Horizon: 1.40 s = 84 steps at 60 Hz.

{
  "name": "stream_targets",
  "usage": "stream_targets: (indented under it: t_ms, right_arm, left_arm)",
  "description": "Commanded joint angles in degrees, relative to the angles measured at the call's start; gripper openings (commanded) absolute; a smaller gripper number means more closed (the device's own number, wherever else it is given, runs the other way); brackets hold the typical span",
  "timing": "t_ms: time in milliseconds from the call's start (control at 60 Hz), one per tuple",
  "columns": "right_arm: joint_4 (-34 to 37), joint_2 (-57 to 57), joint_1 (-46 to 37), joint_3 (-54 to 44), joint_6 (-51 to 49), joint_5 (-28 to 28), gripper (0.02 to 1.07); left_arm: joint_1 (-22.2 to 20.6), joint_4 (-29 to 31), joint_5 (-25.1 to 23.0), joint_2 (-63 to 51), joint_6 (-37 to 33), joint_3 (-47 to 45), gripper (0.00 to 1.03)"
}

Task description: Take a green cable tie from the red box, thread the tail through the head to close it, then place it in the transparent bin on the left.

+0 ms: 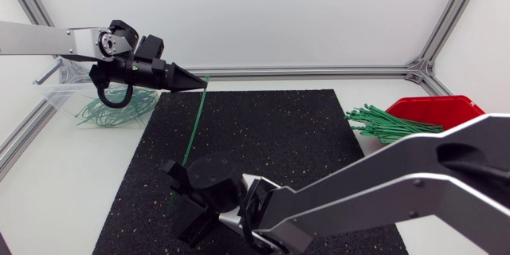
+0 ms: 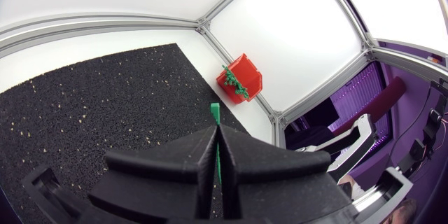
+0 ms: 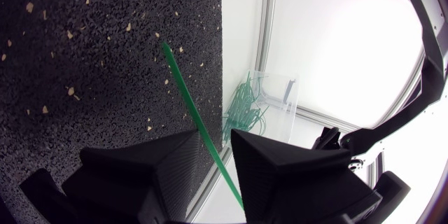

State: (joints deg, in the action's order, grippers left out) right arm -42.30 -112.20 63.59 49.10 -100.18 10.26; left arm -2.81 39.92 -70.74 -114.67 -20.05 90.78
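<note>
Light, whippy tie (image 1: 194, 119): left hand (image 1: 195, 82) clamps its upper end; right hand (image 1: 180, 199), apart around it, should pinch near the lower tip.

A: Finish of the mat (image 1: 263, 139)?
B: Black, rough, granular, pale flecks; rubber-like.
A: The cable tie (image 1: 193, 127)?
B: Green plastic, smooth, slight sheen.
A: The red box (image 1: 446, 110), 3 o'clock of the mat?
B: Glossy plastic. The bin (image 1: 56, 89), 10 o'clock: clear plastic. The left gripper (image 2: 217, 134) and right gripper (image 3: 213, 143): matt black, finely ridged.
</note>
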Motion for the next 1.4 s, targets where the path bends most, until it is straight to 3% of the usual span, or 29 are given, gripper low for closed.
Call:
stream_targets:
  t_ms: [0,350,900,1383]
  right_arm:
    - [-1.03,-1.09,-0.31,-1.82,-1.95,-0.59,0.39]
    - [-7.35,-4.69,-0.40,-2.26,-1.95,-2.62,0.39]
    - [-14.03,-5.75,-0.40,-3.93,-4.50,-4.99,0.29]
    - [-14.65,-6.45,-0.14,-4.89,-6.96,-5.96,0.29]
  left_arm:
    - [0.70,0.95,-2.47,-1.43,-2.45,2.21,0.03]
    - [0.44,2.09,-3.35,-3.98,-3.15,3.17,0.03]
    - [0.26,2.97,-3.35,-4.95,-4.20,3.79,0.03]
    - [0.26,4.20,-3.35,-4.86,-5.87,3.70,0.03]
